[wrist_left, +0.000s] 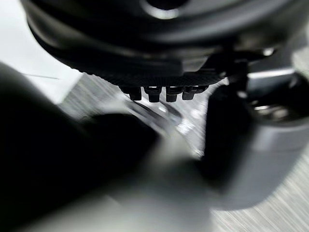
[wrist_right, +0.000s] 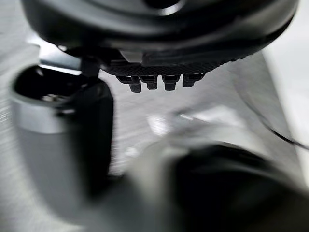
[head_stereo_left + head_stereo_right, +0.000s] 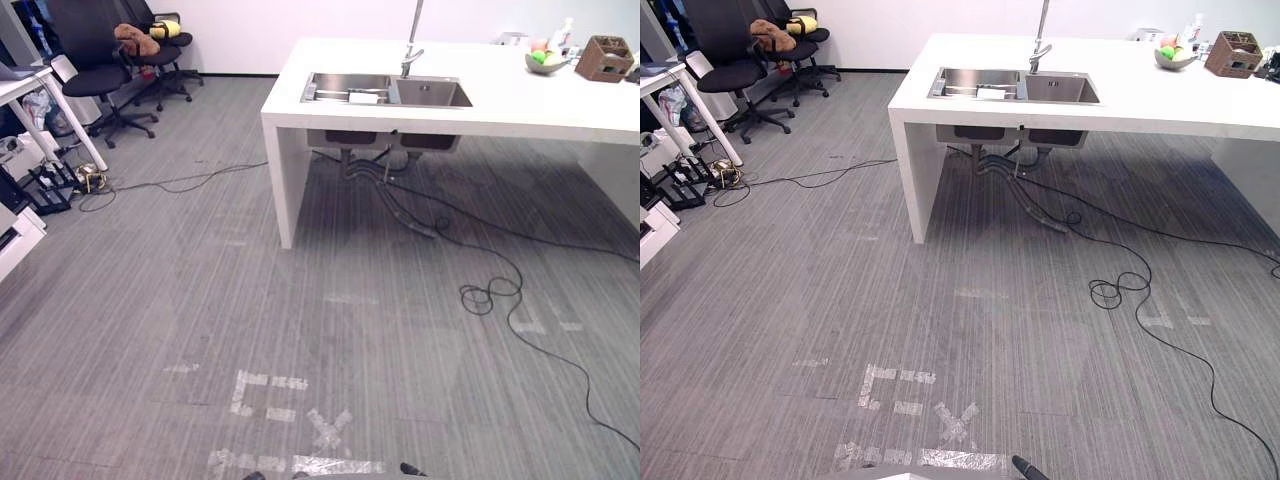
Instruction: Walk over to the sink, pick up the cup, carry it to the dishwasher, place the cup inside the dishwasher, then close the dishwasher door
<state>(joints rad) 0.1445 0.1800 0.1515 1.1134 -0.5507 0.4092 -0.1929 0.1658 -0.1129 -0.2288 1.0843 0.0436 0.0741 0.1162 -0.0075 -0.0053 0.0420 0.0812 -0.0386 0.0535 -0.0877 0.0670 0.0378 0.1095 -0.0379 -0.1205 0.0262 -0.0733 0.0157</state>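
The sink lies well ahead of us. Our left hand and right hand hang slack and empty, as nothing is within reach.

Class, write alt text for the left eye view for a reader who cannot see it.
A white counter with a steel double sink and tap stands ahead, across grey carpet. A fruit bowl and a brown basket sit at its right end; black office chairs stand far left, and tape marks the near floor.

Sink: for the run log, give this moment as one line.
approach | sink: ahead in white counter | left hand, right hand: open
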